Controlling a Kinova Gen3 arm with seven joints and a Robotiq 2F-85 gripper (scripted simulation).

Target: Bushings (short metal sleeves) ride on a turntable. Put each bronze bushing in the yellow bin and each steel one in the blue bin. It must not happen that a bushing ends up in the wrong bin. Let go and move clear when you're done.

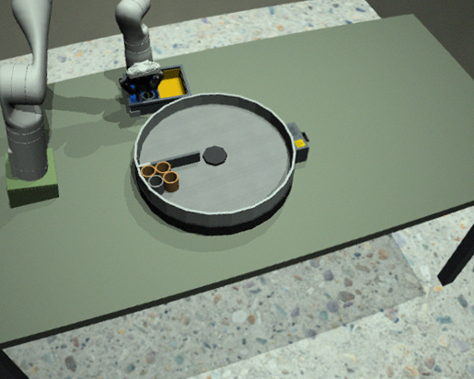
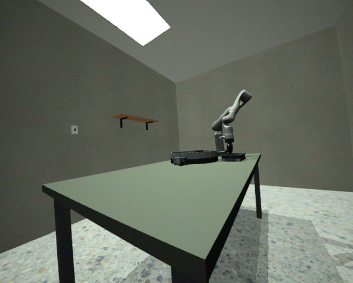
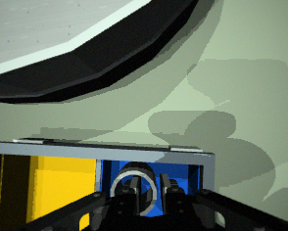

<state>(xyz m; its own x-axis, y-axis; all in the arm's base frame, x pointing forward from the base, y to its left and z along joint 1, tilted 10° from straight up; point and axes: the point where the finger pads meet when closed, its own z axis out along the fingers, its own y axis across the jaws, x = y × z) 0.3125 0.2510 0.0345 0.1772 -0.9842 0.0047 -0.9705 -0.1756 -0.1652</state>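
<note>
Three bronze bushings [image 1: 148,172] [image 1: 163,167] [image 1: 171,184] and a steel bushing [image 1: 156,187] stand clustered on the turntable [image 1: 242,174] beside its divider bar. Another steel bushing [image 3: 132,172] is in the blue bin [image 3: 185,168] [image 1: 133,97]. My gripper [image 3: 150,184] [image 1: 145,93] [image 2: 229,152] is low over the blue bin, its fingers slightly apart and released. One finger is inside that bushing's ring, the other outside its wall. A dark shape beside the outer finger is too hidden to identify. The yellow bin [image 1: 172,83] [image 3: 64,191] shows no bushing in its visible part.
The turntable's raised rim [image 1: 293,171] [image 3: 73,50] stands close to the bins. The dark divider bar [image 1: 186,161] runs from near the rim toward the hub [image 1: 214,155]. A small grey box [image 1: 302,153] [image 2: 180,161] sits against the turntable's far side from the arm base.
</note>
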